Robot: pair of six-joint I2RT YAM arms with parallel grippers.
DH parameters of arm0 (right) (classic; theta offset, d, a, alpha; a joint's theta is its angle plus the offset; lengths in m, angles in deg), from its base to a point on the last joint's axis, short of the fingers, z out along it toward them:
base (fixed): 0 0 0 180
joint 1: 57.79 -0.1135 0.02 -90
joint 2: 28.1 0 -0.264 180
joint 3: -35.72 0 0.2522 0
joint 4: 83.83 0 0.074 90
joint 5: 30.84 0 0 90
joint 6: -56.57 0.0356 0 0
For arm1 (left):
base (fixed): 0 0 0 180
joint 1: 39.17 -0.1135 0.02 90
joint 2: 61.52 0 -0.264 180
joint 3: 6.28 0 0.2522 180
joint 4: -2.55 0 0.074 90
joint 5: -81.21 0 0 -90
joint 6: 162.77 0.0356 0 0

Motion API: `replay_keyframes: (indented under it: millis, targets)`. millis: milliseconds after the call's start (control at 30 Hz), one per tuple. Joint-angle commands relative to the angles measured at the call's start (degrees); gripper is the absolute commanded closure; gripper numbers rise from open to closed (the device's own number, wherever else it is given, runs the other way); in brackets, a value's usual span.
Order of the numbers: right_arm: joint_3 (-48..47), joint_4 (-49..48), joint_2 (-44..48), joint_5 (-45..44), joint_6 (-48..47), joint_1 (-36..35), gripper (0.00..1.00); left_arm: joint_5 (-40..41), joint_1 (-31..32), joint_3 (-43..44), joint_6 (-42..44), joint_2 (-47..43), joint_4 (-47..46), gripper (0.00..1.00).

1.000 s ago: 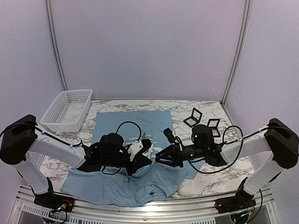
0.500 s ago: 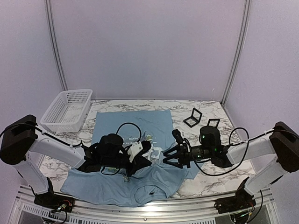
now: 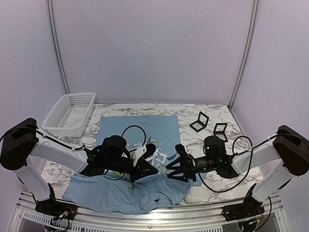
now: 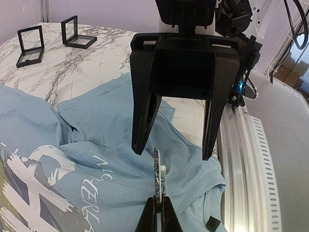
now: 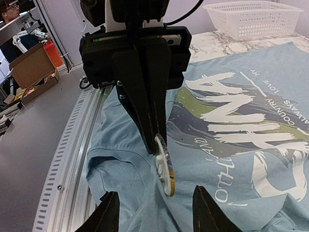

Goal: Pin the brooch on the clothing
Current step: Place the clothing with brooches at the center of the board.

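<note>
My left claw (image 4: 157,215) pinches the brooch (image 4: 157,168) edge-on above the T-shirt (image 4: 96,159), toward 6 o'clock on the desk (image 4: 58,63). My right claw (image 5: 152,212), spread wide, has dropped and closed in from 3 o'clock, so I judge that fastening is next.

Even, diffuse light is recorded in the overhead view, which is slightly soft, with only faint shadows on the shirt (image 3: 96,195) and a glare patch on the metal rail (image 3: 149,216) at the near edge. Both wrist views are bright. There the rail is bent by wide-angle distortion, and the near fingers (image 5: 108,215) are rendered black, slightly blurred and without surface detail.
</note>
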Motion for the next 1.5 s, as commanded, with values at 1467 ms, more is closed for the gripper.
replay_keyframes:
  millis: [1467]
  targets:
    - [0.0, 12.1, 13.1, -26.9, 8.2, 4.8, 0.65, 45.0, 14.1, -0.8, 46.7, 0.7, 2.9, 1.00]
